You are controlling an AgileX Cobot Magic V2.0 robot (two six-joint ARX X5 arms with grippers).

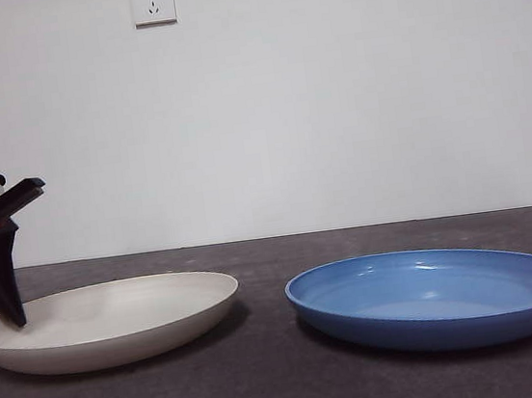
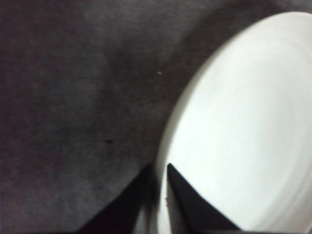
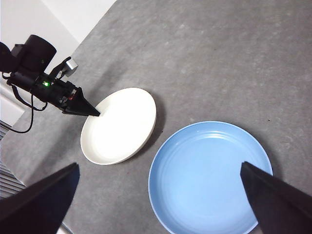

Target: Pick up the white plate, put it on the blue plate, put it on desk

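The white plate (image 1: pixel 116 319) lies flat on the desk (image 1: pixel 270 393) at the left, and the blue plate (image 1: pixel 434 300) lies to its right, a small gap between them. My left gripper (image 1: pixel 13 313) reaches down onto the white plate's far left rim. In the left wrist view the left gripper (image 2: pixel 159 168) has one jaw inside the white plate (image 2: pixel 243 136) and one outside over the desk (image 2: pixel 73 97), pinched close on the rim. My right gripper (image 3: pixel 159 165) hangs high and open above the blue plate (image 3: pixel 209 178), looking down on the white plate (image 3: pixel 119 126) and the left gripper (image 3: pixel 95 113).
A white wall with a socket (image 1: pixel 152 1) stands behind the desk. The desk's edge (image 3: pixel 73 53) runs just beyond the left arm in the right wrist view. Bare desk (image 3: pixel 219 63) stretches beyond both plates.
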